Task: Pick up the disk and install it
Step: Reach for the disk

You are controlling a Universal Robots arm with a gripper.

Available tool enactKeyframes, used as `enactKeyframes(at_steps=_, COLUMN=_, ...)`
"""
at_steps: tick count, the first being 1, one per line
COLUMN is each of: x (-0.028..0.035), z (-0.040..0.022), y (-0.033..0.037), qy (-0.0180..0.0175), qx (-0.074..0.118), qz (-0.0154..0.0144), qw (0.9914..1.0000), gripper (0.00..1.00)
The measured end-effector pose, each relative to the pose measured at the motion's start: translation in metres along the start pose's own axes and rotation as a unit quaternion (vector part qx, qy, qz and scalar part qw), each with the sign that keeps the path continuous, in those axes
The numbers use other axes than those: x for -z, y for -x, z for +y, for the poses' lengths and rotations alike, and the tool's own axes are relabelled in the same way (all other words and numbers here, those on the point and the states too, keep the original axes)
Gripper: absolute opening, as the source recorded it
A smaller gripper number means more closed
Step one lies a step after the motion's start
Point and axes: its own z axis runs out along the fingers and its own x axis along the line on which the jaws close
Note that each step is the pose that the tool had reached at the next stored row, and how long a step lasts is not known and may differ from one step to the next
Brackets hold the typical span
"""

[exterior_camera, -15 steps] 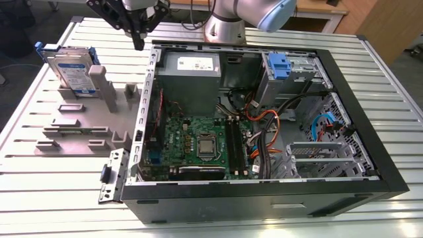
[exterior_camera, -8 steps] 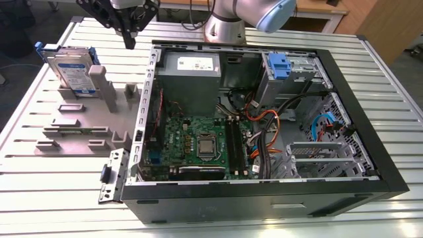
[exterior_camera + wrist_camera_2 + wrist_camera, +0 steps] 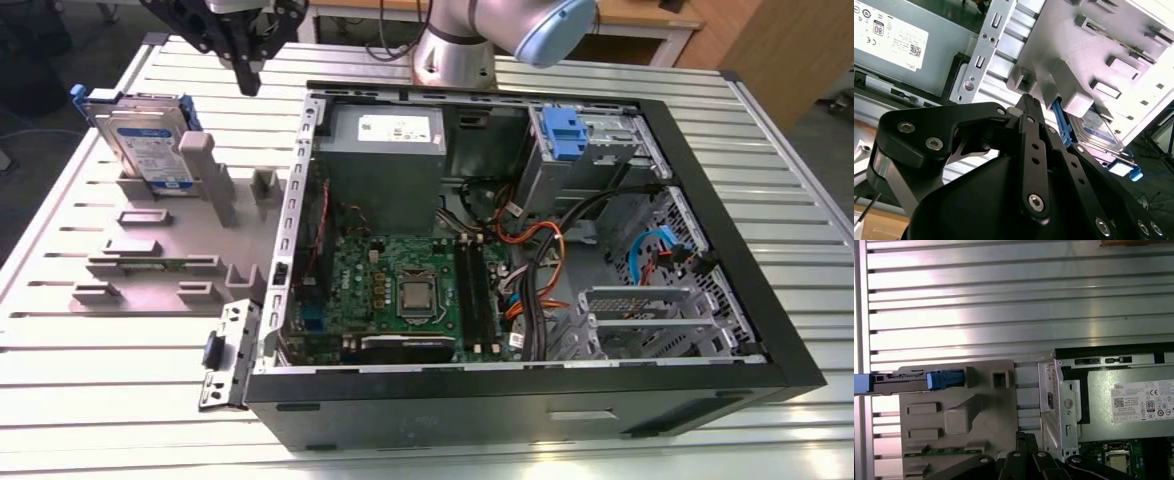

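Observation:
The disk stands on edge in a grey plastic holder at the exterior view's left, its white and blue label facing the camera and blue rails on its sides. My gripper hangs in the air above the table, a little to the right of the disk and clear of it, pointing down. Its black fingers are shut with nothing between them. In the second wrist view the gripper tip points at the holder, with the disk beyond it. The first wrist view shows the disk edge-on.
An open computer case lies on the slatted metal table, right of the holder. Inside are a grey power supply with a white sticker, a drive cage with a blue latch, a motherboard and loose cables.

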Motion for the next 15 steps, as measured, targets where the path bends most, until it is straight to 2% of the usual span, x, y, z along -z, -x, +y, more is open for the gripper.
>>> enactKeyframes(at_steps=3, x=-0.0005, z=0.0003, y=-0.0027, qy=-0.0001, qx=0.000, qz=0.0022, qw=1.00000, gripper=0.11)
enactKeyframes(at_steps=9, x=-0.0005, z=0.0003, y=-0.0029, qy=-0.0001, qx=0.000, qz=0.0023, qw=1.00000, gripper=0.11)
enactKeyframes(at_steps=15, x=-0.0005, z=0.0000, y=-0.0060, qy=-0.0001, qx=0.000, qz=0.0023, qw=1.00000, gripper=0.11)
